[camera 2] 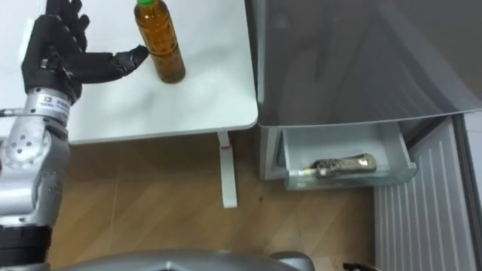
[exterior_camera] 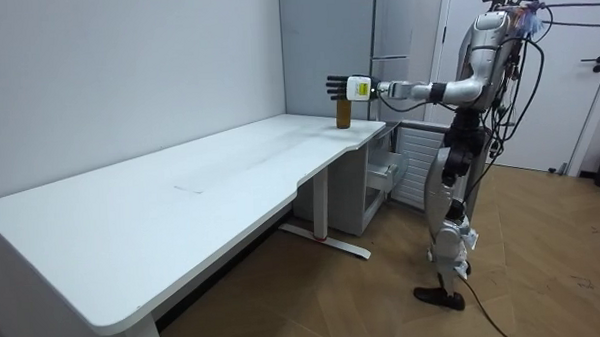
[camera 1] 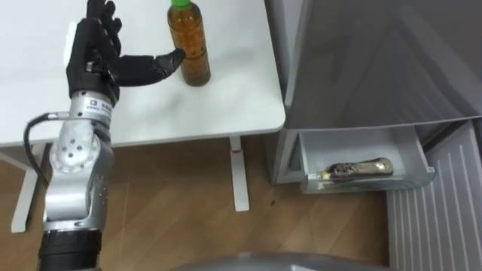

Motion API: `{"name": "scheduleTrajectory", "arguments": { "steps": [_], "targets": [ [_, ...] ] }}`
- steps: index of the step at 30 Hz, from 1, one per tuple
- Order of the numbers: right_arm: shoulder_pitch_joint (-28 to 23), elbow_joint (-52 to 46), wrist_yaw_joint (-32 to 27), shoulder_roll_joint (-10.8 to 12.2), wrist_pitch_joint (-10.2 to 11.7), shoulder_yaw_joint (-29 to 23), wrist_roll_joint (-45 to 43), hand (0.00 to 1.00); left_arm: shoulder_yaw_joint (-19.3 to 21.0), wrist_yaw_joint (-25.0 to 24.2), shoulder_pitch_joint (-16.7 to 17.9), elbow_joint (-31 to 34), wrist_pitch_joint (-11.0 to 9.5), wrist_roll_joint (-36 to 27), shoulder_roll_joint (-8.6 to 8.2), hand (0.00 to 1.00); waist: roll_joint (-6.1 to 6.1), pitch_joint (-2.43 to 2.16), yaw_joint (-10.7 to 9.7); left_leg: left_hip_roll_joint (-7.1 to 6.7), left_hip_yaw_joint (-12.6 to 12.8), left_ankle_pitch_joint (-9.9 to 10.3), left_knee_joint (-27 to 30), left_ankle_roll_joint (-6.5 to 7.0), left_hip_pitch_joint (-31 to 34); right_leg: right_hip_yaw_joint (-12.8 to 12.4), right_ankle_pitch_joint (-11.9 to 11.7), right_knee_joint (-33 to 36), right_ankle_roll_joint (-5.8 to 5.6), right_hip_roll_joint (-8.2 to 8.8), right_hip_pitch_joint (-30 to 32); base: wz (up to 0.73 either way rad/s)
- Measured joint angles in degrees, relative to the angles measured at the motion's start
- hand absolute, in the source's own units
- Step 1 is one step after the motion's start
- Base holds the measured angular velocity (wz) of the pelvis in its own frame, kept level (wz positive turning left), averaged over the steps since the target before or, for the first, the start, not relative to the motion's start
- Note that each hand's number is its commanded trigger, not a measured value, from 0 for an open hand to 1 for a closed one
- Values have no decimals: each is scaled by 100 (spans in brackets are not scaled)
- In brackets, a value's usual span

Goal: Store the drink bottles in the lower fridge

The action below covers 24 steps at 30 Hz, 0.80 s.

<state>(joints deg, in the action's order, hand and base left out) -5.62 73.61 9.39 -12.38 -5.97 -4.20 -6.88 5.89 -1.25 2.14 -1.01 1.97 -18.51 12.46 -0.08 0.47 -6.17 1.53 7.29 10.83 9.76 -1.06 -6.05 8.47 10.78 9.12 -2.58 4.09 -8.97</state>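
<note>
**Bottle [camera 1: 190, 49] upright on desk [camera 1: 226, 105], left hand [camera 1: 94, 56] spread beside it**

Stands near the desk's right-hand corner, green cap up, long axis vertical; label print too small to read. Left hand spread, fingers straight, thumb stretched to the bottle's side, holding nothing. Just right of the desk, grey fridge [camera 1: 361, 68] with lower drawer [camera 1: 410, 154] open; inside, second bottle [camera 1: 360, 168] lying on its side, long axis along the drawer's front.

Left hand [camera 2: 56, 60] up over the white table [camera 2: 203, 98], fingers straight, thumb out toward the upright amber bottle [camera 2: 160, 41] with the green cap; can't tell if the thumb touches it. Grey fridge [camera 2: 361, 60] right of the table, lower drawer [camera 2: 399, 162] pulled open, another bottle [camera 2: 339, 164] lying on its side inside.
</note>
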Motion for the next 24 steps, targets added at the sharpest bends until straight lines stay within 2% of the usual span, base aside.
{"name": "scheduleTrajectory", "arguments": {
  "steps": [4,9,12,15,19,21,24],
  "targets": [
    [-1,-49,1,25,-157,1,-206,0,1,-68,-280,-594,246,-1,-1,0,-1,-7,-12,19,54,5,11,3,35,-66,0,58,0,-13,74,-9],
    [-29,-70,0,47,-361,4,-292,0,-2,-175,-424,-634,311,-8,-1,0,-63,-9,-20,17,88,4,52,4,46,-125,0,55,0,-14,108,-5],
    [-31,-113,-9,46,-416,4,-302,0,-45,-167,-639,-634,468,-6,-1,0,-73,-13,-25,18,110,5,62,4,41,-147,-1,59,1,-14,142,-3],
    [-21,-145,-6,53,-415,15,-360,0,-68,-164,-871,-719,507,-22,-2,0,-47,-21,-89,21,125,5,62,4,34,-180,-3,73,4,-16,148,-1],
    [16,-192,-8,51,-408,14,-520,0,-208,-70,-1218,-1121,508,-345,-5,0,-34,-23,-197,23,155,4,63,5,33,-202,-6,85,8,-14,166,-5],
    [6,-198,-10,50,-410,12,-519,0,-239,-18,-1291,-1190,509,-444,-4,0,-36,-22,-255,29,181,4,59,5,28,-240,-6,94,8,-20,180,-7],
    [4,-202,-7,54,-437,14,-519,0,-241,-11,-1450,-1280,512,-467,0,0,-21,6,-281,40,217,5,42,5,37,-289,-5,157,8,-30,220,-8]
  ]
}}
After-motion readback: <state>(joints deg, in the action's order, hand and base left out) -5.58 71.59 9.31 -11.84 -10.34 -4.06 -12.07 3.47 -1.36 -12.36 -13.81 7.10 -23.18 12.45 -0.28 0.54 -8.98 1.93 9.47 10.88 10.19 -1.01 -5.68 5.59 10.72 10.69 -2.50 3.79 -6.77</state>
